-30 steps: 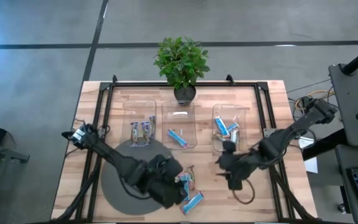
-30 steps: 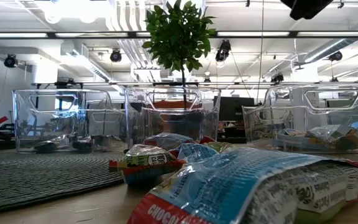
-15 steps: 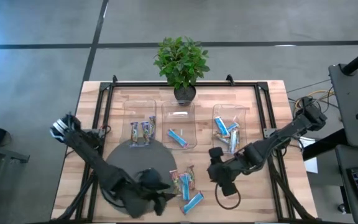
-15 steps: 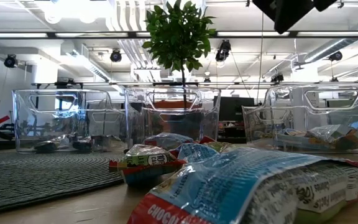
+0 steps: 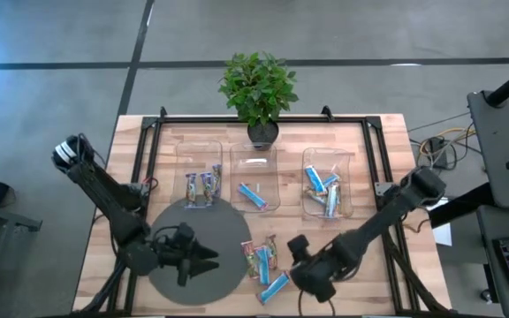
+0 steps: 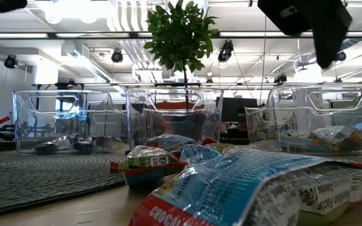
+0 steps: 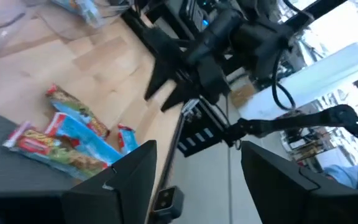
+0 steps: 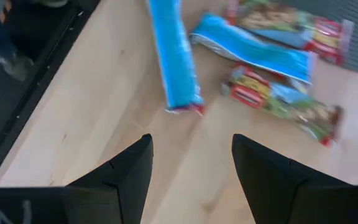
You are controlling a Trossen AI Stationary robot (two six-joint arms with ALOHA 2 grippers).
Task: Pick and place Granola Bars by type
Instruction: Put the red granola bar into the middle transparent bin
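Several loose granola bars lie in a pile (image 5: pixel 264 262) on the wood near the table's near edge: blue-and-white ones (image 8: pixel 173 57) and multicoloured ones (image 8: pixel 286 101). My right gripper (image 5: pixel 303 269) hovers open just right of the pile, and its wrist view looks down on the bars (image 8: pixel 191 142). My left gripper (image 5: pixel 203 258) is open above the dark round mat (image 5: pixel 170 225), left of the pile, fingers pointing toward it (image 7: pixel 197 149). Neither gripper holds anything. More bars lie in three clear trays: dark ones (image 5: pixel 201 186), one blue (image 5: pixel 252 195), and mixed ones (image 5: pixel 322 187).
A potted plant (image 5: pixel 258 88) stands at the far edge behind the trays. Black frame rails (image 5: pixel 144 150) run along both table sides. The low view has the bars (image 6: pixel 256 188) in the foreground, with the trays (image 6: pixel 175 116) behind them.
My left gripper has drawn back from the bar pile toward the table's left and now hangs over the mat, its arm swinging out left. My right gripper has moved from beside the right tray toward the near edge and leftward, close to the pile. The bars have stayed put.
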